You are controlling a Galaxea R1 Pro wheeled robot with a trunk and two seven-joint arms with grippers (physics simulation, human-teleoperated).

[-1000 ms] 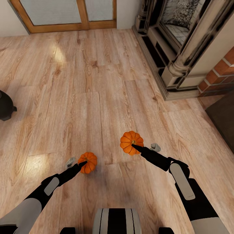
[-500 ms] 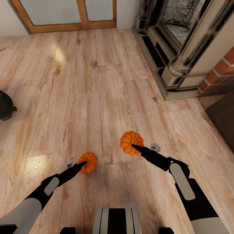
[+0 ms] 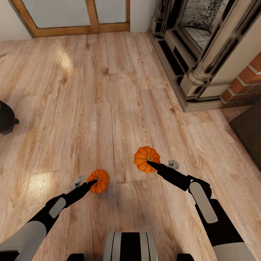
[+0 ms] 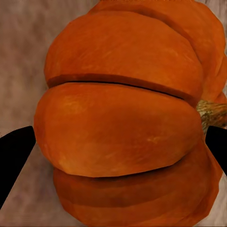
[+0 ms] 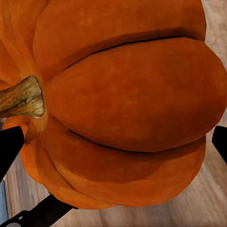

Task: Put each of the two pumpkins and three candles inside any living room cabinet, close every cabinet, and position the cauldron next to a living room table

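Two orange pumpkins show in the head view, low over the light wood floor. My left gripper [image 3: 95, 180] is shut on the smaller pumpkin [image 3: 102, 183]. In the left wrist view this pumpkin [image 4: 118, 118] sits between the black fingers [image 4: 12, 158]. My right gripper [image 3: 149, 162] is shut on the larger pumpkin [image 3: 142, 156], whose stem [image 5: 21, 98] and ribbed side [image 5: 137, 94] sit between that gripper's fingers [image 5: 8, 147]. The black cauldron [image 3: 5, 120] stands on the floor at the far left edge, cut off by the frame. The candles and the table are out of view.
An ornate fireplace [image 3: 197, 50] with a red brick chimney [image 3: 250, 78] rises at the right. A dark brown surface [image 3: 250, 132] lies at the right edge. Wood-framed glass doors [image 3: 72, 18] close the far wall. Open plank floor [image 3: 101, 90] stretches ahead.
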